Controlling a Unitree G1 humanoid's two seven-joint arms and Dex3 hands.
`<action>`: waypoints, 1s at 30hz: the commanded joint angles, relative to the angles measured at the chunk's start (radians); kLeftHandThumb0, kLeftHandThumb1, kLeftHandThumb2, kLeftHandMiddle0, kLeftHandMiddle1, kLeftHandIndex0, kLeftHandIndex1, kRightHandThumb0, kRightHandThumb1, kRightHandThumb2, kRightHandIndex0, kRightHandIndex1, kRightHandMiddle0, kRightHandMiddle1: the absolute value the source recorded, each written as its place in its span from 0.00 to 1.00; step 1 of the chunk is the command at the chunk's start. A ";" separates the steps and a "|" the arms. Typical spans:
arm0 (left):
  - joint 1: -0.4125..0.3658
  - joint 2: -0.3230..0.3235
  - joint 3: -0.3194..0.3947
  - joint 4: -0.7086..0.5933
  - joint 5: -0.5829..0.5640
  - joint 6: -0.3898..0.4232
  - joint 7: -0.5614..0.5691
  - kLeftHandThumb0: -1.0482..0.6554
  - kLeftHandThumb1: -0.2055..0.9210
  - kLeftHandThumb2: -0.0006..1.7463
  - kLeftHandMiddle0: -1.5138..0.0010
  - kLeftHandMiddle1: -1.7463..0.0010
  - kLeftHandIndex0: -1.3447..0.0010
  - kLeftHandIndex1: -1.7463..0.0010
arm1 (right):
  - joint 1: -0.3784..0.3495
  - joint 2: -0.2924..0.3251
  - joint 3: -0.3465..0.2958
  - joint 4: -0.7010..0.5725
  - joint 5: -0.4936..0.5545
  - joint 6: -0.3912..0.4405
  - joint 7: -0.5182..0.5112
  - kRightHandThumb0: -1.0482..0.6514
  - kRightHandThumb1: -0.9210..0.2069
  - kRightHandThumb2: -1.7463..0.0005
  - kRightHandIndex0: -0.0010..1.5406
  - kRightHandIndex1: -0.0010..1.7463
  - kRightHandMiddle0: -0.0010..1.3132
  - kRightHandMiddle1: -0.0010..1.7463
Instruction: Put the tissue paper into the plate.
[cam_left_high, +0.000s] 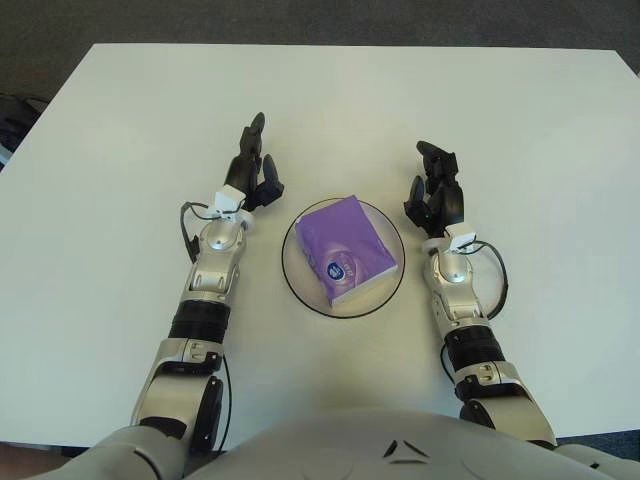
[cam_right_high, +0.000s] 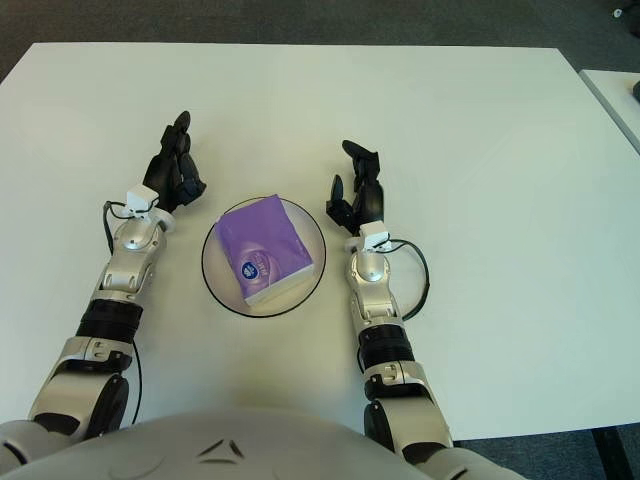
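A: Where's the tissue pack (cam_left_high: 347, 249)?

B: Inside the plate (cam_left_high: 294, 272), lying flat. Long axis runs diagonally, far-left corner to the near-right one; the logo end points toward the robot. It takes up most of the plate and nothing else is in there.

A: Hands?

B: Left hand (cam_left_high: 250, 176) is up and to the left of the plate, just off its rim, fingers extended and loose, holding nothing. Right hand (cam_left_high: 435, 195) is right of the plate, also near the rim, fingers partly spread, empty. Neither touches pack or plate.

A: Which is nearer the pack?

B: The right hand; it is closer, off the pack's right edge. The pack lies between them, toward the robot from both sets of fingers.

A: Task status?

B: I judge placement done: pack in plate, both hands let go. What remains is likely only drawing the arms clear without knocking the rim.
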 joint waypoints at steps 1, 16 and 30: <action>0.047 -0.011 0.020 -0.001 0.023 -0.047 0.050 0.15 1.00 0.64 0.99 1.00 1.00 0.87 | 0.213 -0.008 -0.013 0.228 0.001 0.071 0.010 0.21 0.00 0.52 0.17 0.16 0.00 0.49; 0.093 -0.009 0.059 0.023 0.092 -0.156 0.191 0.13 1.00 0.64 1.00 1.00 1.00 0.87 | 0.216 -0.029 -0.012 0.233 -0.007 0.056 0.011 0.24 0.00 0.51 0.15 0.15 0.00 0.46; 0.111 0.001 0.072 0.127 0.175 -0.250 0.325 0.11 1.00 0.65 1.00 1.00 1.00 0.83 | 0.207 -0.032 -0.020 0.259 0.008 0.033 0.028 0.25 0.00 0.51 0.16 0.15 0.00 0.46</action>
